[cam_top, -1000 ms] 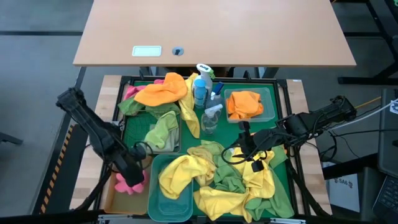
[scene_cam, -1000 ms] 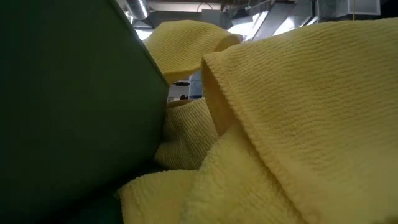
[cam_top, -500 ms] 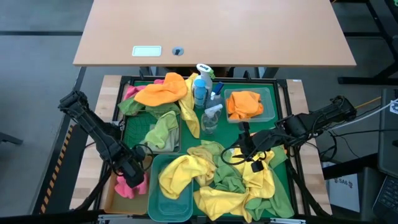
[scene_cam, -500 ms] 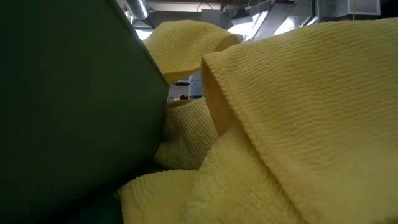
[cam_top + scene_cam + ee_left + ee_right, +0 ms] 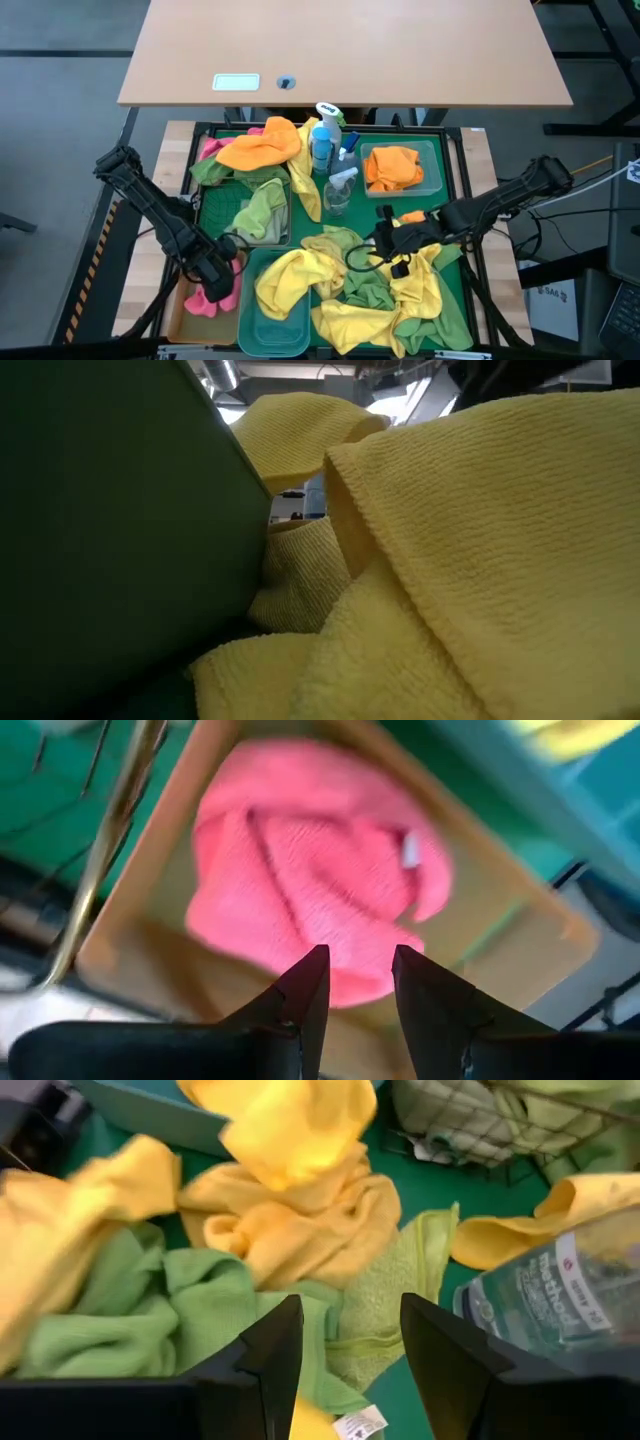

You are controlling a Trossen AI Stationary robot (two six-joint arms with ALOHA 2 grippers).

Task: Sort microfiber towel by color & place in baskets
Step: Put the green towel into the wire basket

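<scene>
A pink towel (image 5: 300, 870) lies crumpled on the floor of the amber-tan basket (image 5: 500, 950) at the table's near left (image 5: 178, 310). My left gripper (image 5: 355, 982) hangs open just above it, pointing down, with nothing between the fingers (image 5: 216, 272). A pile of yellow and green towels (image 5: 370, 290) covers the near right of the green tray. My right gripper (image 5: 383, 240) stands open over that pile, slanting down. Its fingers (image 5: 350, 1350) are above a green towel (image 5: 150, 1310) and beside a yellow towel (image 5: 300, 1220).
The teal basket (image 5: 272, 325) holds a yellow towel. The wire-mesh basket (image 5: 262, 212) holds a light green one, and the clear basket (image 5: 402, 170) an orange one. Spray bottles (image 5: 325, 140) stand mid-tray. An orange towel (image 5: 262, 145) lies at the far left. Yellow towels fill the low view.
My right gripper has come down toward the pile of yellow and green towels and shifted a little toward the table's left edge. An orange towel now shows beside its arm.
</scene>
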